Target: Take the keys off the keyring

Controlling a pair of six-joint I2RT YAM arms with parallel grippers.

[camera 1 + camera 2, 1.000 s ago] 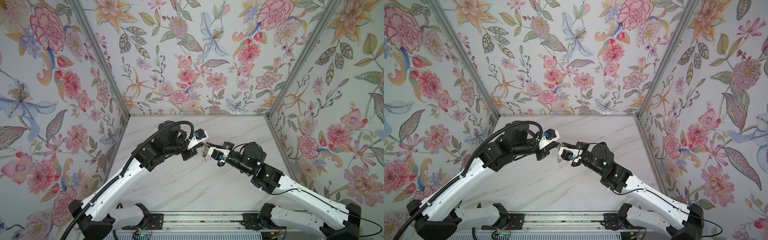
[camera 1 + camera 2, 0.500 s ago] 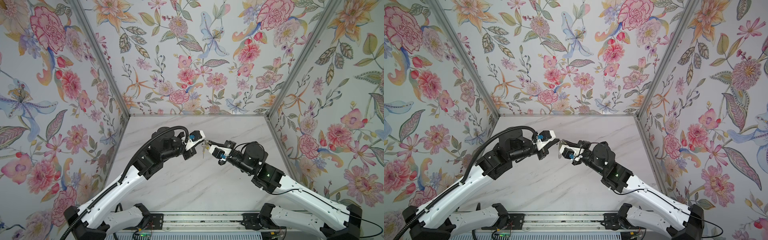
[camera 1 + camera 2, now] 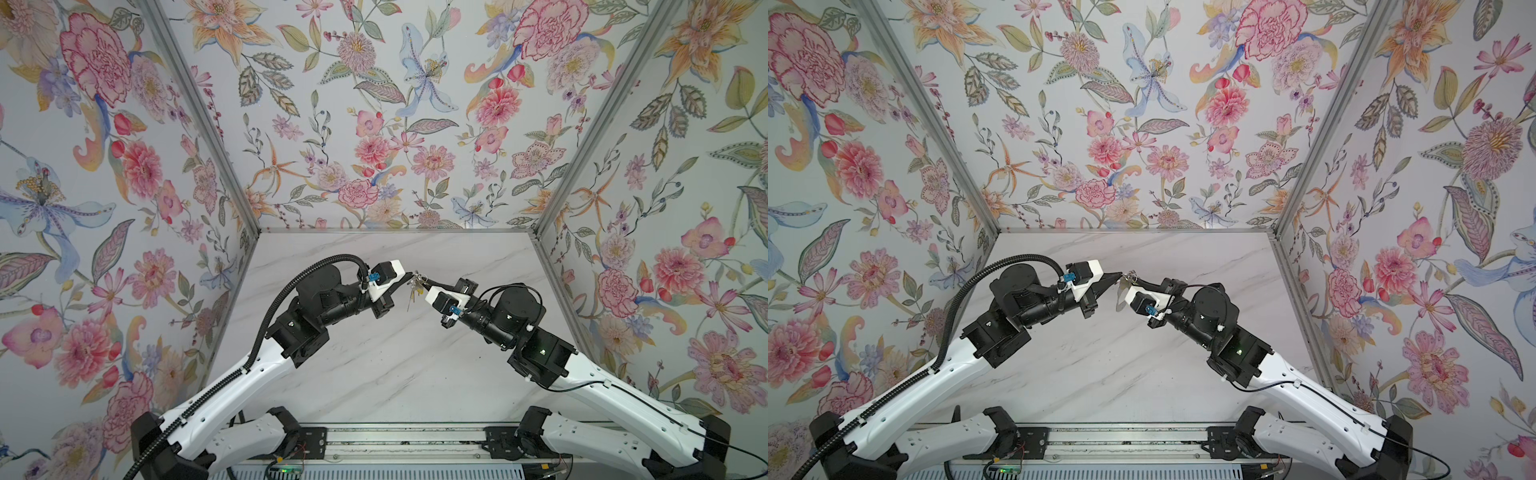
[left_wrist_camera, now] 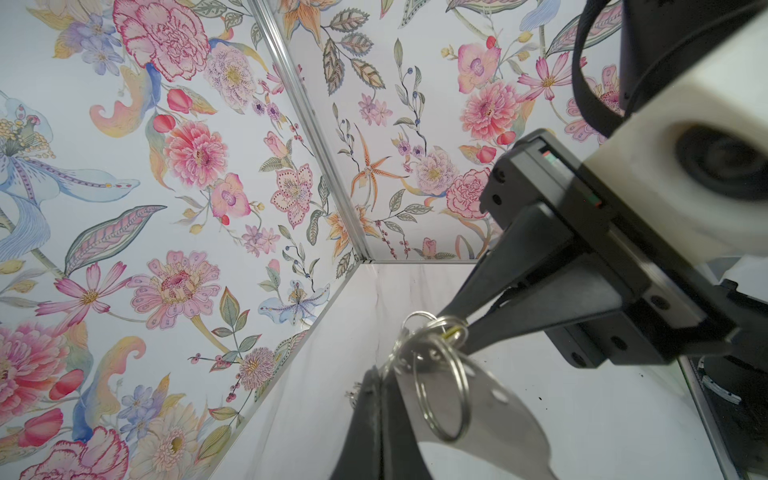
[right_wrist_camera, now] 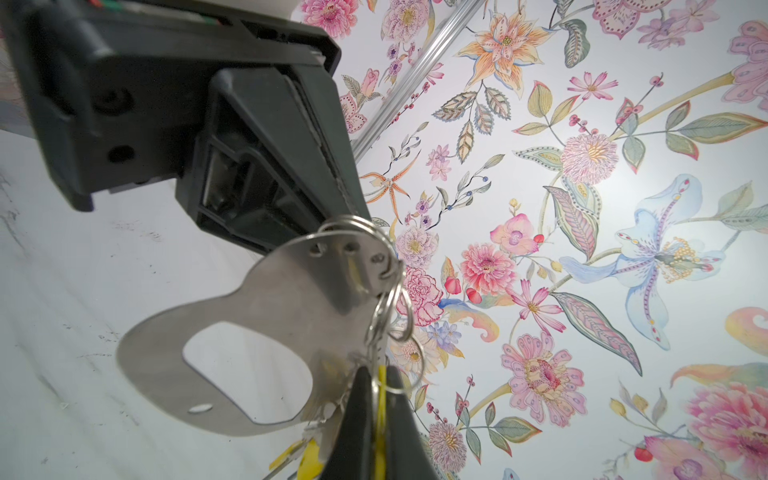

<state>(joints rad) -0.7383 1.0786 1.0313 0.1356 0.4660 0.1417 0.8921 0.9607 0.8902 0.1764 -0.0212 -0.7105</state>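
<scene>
Both grippers meet in mid-air above the marble table. The keyring [image 5: 286, 299], a flat grey metal strip with a big rounded opening, hangs between them and also shows in a top view [image 3: 1121, 296]. Small wire rings [image 4: 440, 386] thread through the holes at its narrow end. My left gripper [image 4: 376, 374] [image 3: 409, 276] is shut on a wire ring beside that narrow end. My right gripper [image 5: 376, 374] [image 3: 428, 284] is shut on a yellow tag [image 5: 380, 399] of one of the keys. Other keys [image 5: 309, 455] with yellow tags dangle beside its fingers, partly hidden.
The white marble table [image 3: 374, 374] lies well below the grippers. Floral walls close in the left, back and right sides, with metal corner posts [image 3: 582, 137]. The arms' base rail [image 3: 399, 440] runs along the front edge.
The meeting point of the two grippers has shifted a little farther back, and the left arm's elbow has dropped. Both grippers have stayed shut.
</scene>
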